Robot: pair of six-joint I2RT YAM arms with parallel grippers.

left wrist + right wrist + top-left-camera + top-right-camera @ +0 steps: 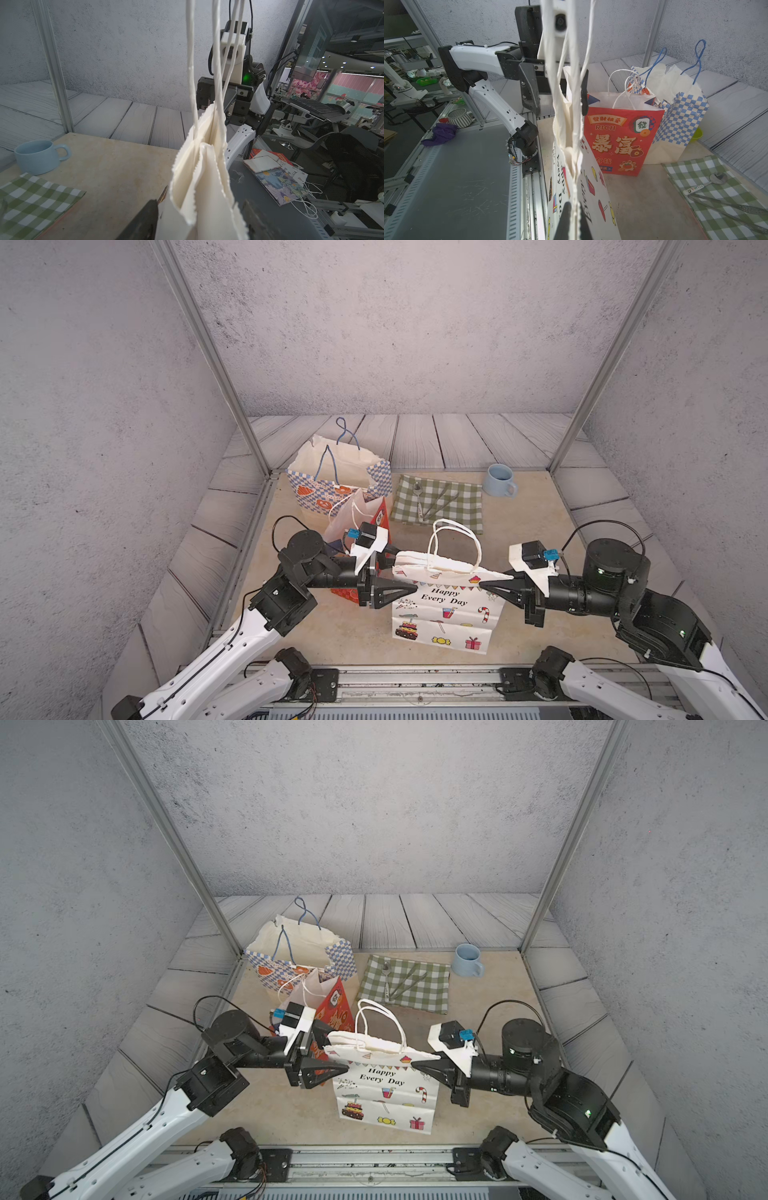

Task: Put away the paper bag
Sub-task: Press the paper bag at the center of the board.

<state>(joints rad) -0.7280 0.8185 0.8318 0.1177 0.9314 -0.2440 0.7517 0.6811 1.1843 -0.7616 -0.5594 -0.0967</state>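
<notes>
White printed paper bag with white cord handles (444, 610) is held upright above the beige worktop (332, 626), near side of the green-and-white checked cloth (440, 499), close to it but not touching. The mouth is pressed nearly flat and the handles stick up.

Right gripper (484, 583) is clamped on one end of the bag's top rim; the right wrist view shows its fingers (566, 220) pinched on the paper edge. Left gripper (405, 570) is at the opposite end of the rim, jaws apart and straddling the paper. It is not gripping, so only the right side holds the bag.

Red paper bag with gold lettering (623, 135) and blue-and-white chequered paper bag with blue handles (332, 485) stand beside the cloth, on the left arm's side. The chequered one has its mouth open. Pale blue mug (498, 480) is just beyond the cloth's far corner.

Step, as judged: the flattened bag is passing to a one-gripper hold ahead of stowing. The chequered bag is a guess for the destination.

Next move calls for the left gripper to close on the rim. The left must then hold on without tearing the thin edge and keep the bag flat enough to slide in.
</notes>
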